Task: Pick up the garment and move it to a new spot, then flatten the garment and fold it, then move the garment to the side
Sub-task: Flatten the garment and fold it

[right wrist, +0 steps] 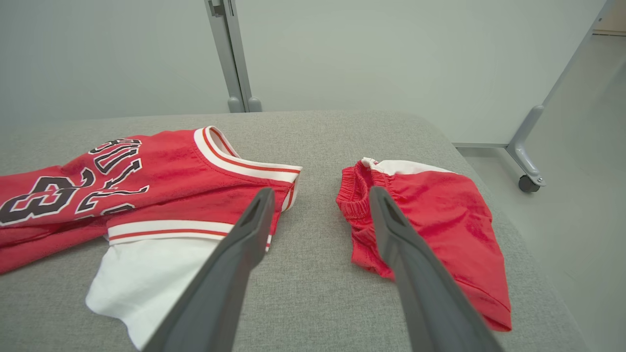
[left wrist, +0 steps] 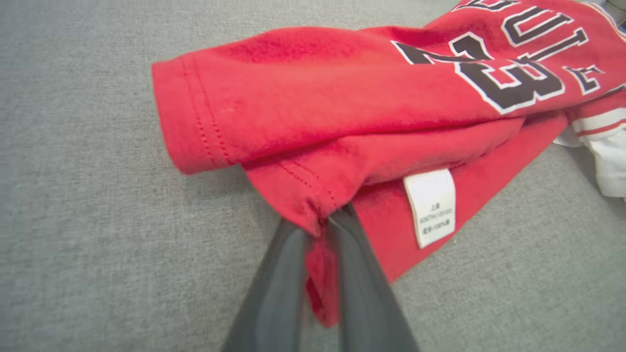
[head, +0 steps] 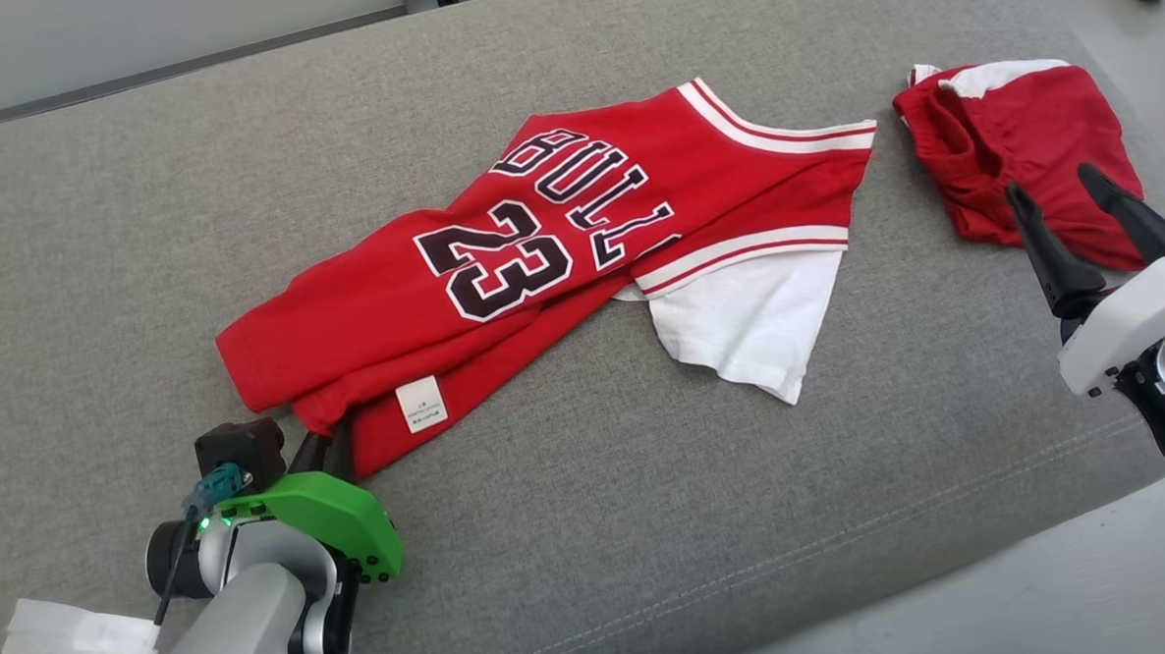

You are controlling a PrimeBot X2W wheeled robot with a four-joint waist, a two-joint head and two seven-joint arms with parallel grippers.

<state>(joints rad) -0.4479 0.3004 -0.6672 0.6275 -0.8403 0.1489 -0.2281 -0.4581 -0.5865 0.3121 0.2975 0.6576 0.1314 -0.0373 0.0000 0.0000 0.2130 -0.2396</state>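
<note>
Looks like a lab or test room tbh, plain pale partition panels [right wrist: 391, 49] on a metal frame [right wrist: 527, 128] with caster wheels [right wrist: 526, 184] behind a grey fabric-covered bench [head: 651, 540].

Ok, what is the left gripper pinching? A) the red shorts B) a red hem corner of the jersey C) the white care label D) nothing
B: the left wrist view shows the left gripper clamped on a bunched red corner of the jersey, beside the white label.

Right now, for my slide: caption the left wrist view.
Left gripper pinching the red jersey at its hem.
</note>
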